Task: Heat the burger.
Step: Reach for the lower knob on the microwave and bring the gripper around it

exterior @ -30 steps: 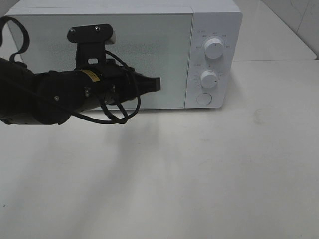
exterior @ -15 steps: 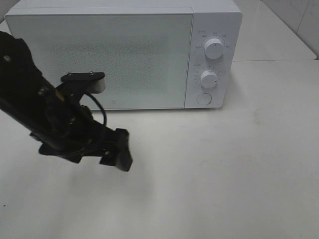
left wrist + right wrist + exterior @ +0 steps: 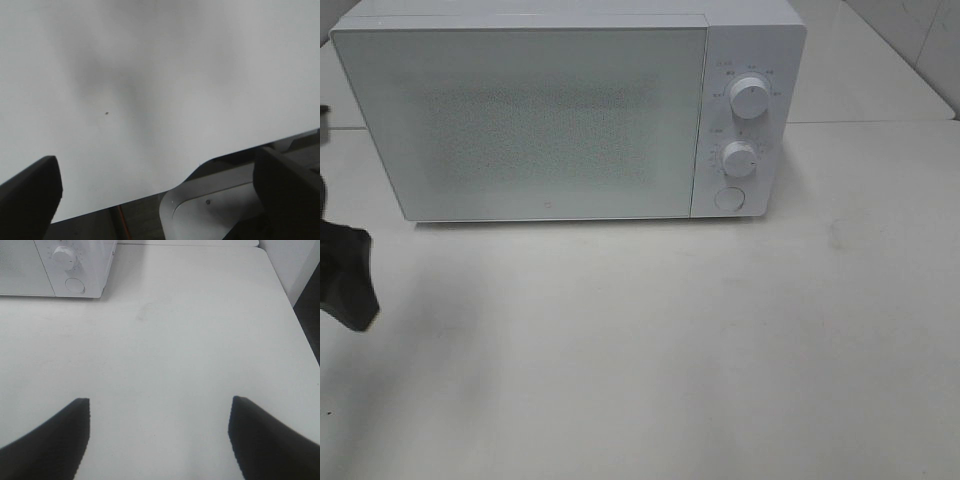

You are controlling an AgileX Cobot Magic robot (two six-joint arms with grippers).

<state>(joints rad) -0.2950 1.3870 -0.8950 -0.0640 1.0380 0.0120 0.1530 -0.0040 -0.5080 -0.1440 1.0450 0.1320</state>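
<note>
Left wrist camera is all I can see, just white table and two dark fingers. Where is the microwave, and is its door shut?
Observer: The microwave stands at the back of the table, and its door is shut.
Operator: Can you see the burger?
Observer: No. No view shows the burger, and nothing inside shows through the frosted door.
Operator: What is the other gripper doing?
Observer: The right gripper is open above the table, with nothing between its fingers.
</note>
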